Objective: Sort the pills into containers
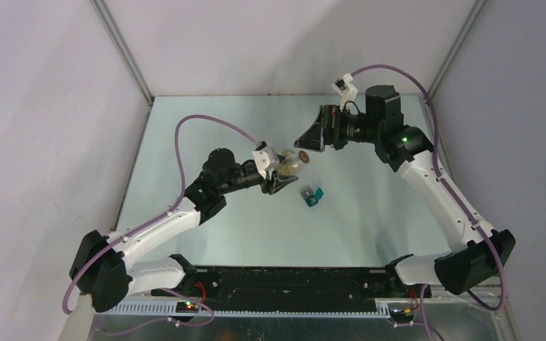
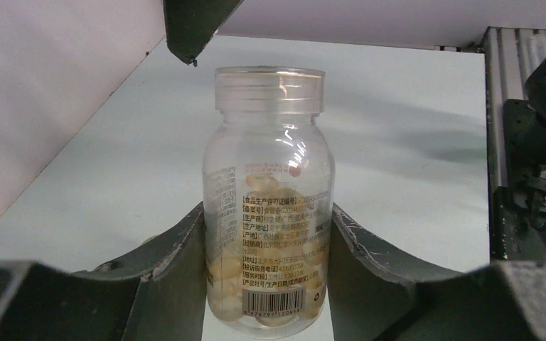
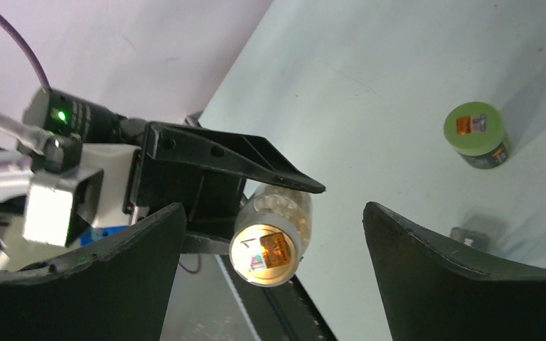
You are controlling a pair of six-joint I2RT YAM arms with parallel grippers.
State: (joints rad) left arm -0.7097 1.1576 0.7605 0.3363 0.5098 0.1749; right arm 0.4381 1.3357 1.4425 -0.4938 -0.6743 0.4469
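Pills (image 2: 229,273) lie heaped in the clear pale bottle (image 2: 269,142) that my left gripper (image 2: 269,220) pinches by its lower body, one finger on each side. My right gripper (image 3: 273,207) hangs just off its orange-stickered top, jaws spread wide and touching nothing. The dark bottle with the lime-green top (image 3: 475,128) stands upright on the table (image 2: 412,142), apart from both.

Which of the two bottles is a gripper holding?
The pale bottle with pills inside, clamped by the left gripper. The green-topped bottle stands free on the table, nothing touching it.
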